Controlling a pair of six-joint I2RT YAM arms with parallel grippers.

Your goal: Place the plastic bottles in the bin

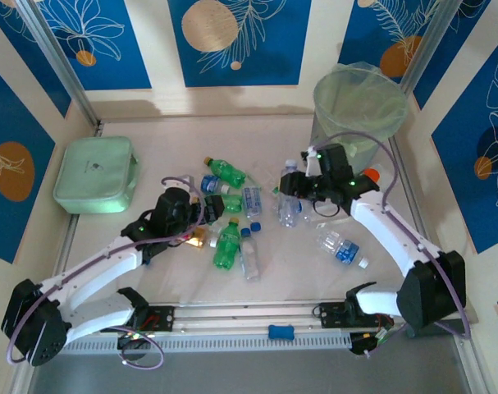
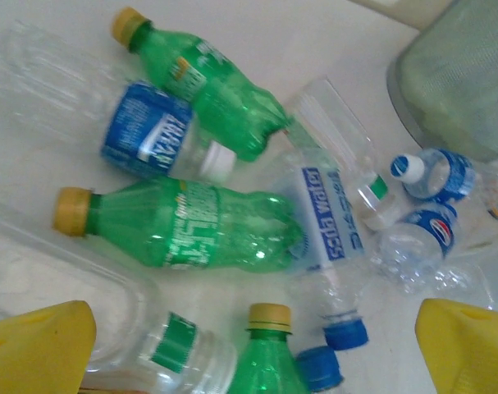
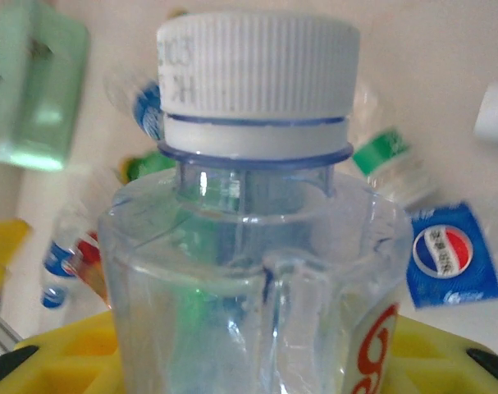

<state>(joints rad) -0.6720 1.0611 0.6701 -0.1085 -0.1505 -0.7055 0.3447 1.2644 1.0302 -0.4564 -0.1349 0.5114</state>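
Several plastic bottles lie in a heap mid-table, among them a green one (image 1: 226, 245) with a yellow cap and a clear one (image 1: 340, 246) with a blue label. The bin (image 1: 359, 103), grey with a pale green bag, stands at the back right and also shows as the bin (image 2: 462, 74). My left gripper (image 1: 189, 220) hovers open over the heap. Between its yellow fingers (image 2: 39, 349) lie a green bottle (image 2: 269, 357) and a clear bottle with a green label (image 2: 171, 349). My right gripper (image 1: 296, 187) is shut on a clear white-capped bottle (image 3: 253, 246), held in front of the bin.
A flat mint-green box (image 1: 95, 174) sits at the back left. An orange-capped white bottle (image 1: 372, 174) lies by the bin's base, behind the right arm. Walls close in on three sides, and a rail runs along the near edge.
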